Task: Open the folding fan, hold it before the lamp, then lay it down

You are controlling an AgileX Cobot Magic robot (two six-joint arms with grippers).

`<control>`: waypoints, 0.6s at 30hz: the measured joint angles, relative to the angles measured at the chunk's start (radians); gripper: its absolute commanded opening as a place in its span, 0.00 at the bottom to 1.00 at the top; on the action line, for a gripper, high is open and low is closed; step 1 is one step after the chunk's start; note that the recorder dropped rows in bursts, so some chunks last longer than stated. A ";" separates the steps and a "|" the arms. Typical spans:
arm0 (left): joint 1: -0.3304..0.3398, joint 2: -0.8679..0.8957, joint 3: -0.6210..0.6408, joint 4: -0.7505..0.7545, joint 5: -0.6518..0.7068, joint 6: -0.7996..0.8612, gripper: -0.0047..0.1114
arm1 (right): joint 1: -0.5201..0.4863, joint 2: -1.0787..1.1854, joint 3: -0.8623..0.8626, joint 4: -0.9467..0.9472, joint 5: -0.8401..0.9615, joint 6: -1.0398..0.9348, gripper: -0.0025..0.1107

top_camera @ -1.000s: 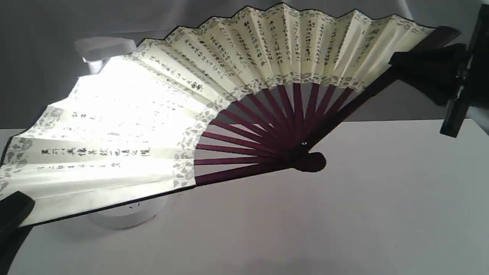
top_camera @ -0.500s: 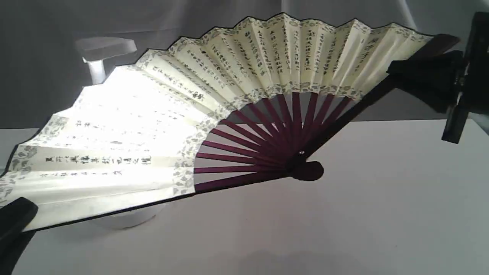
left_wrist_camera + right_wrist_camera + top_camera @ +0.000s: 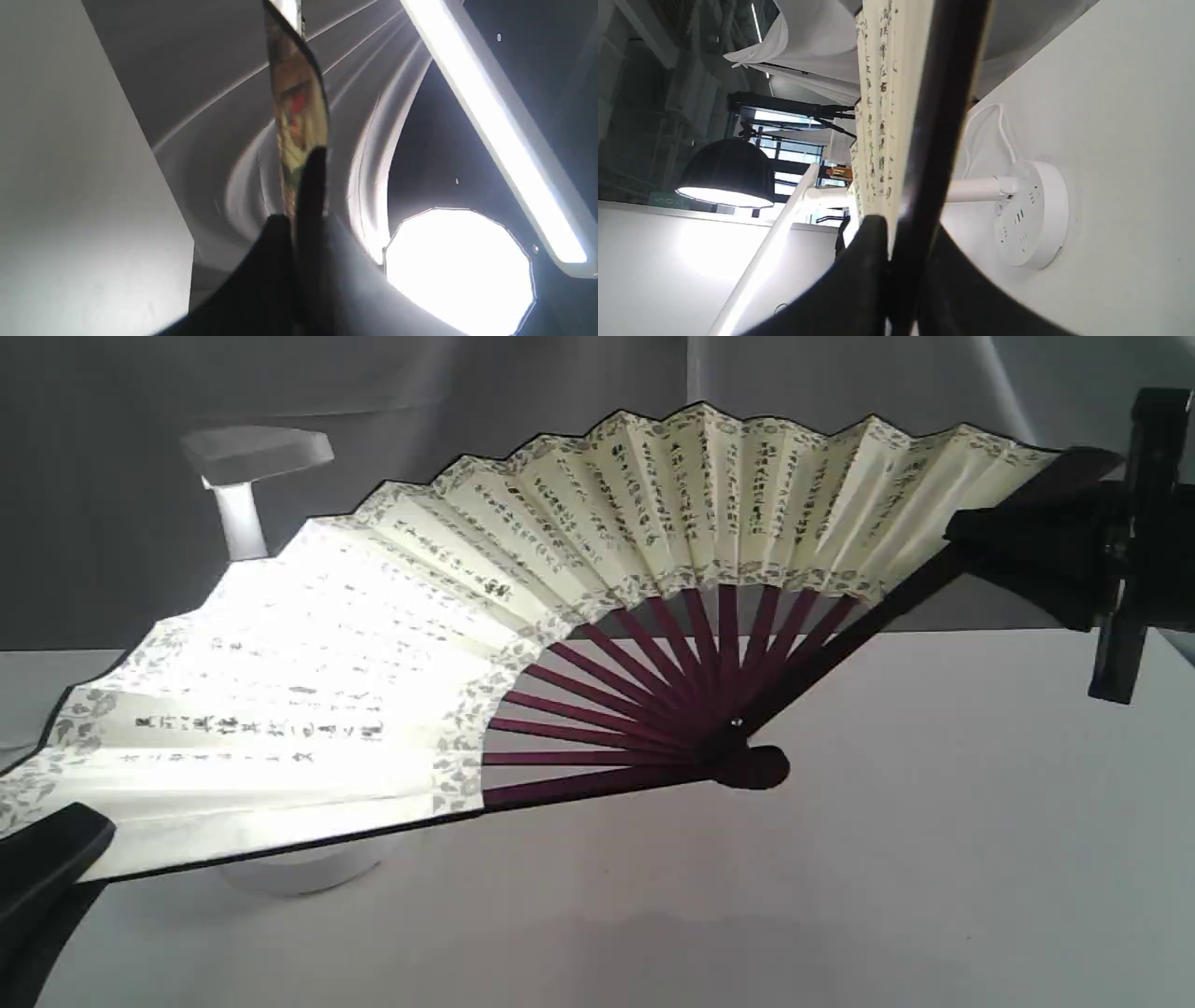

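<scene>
Over the table (image 3: 934, 859), we hold the open fan (image 3: 597, 523) stretched between our two pairs of jaws, the lit lamp (image 3: 257, 453) behind it, left gripper (image 3: 296, 228) and right gripper (image 3: 892, 233) each pinching one end of it; next, we think, both must lower it flat together.

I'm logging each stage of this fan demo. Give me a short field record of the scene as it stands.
folding fan: fully open, held tilted above the table
lamp: lit, behind the fan's left side, glowing through the paper
left gripper: jaws shut on one outer guard
right gripper: jaws shut on the other outer guard
stage: before the lamp, not yet laid down
</scene>
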 measured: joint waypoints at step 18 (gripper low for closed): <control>0.000 0.329 -0.070 0.040 -0.147 -0.026 0.04 | -0.009 0.052 0.000 -0.025 -0.115 0.010 0.02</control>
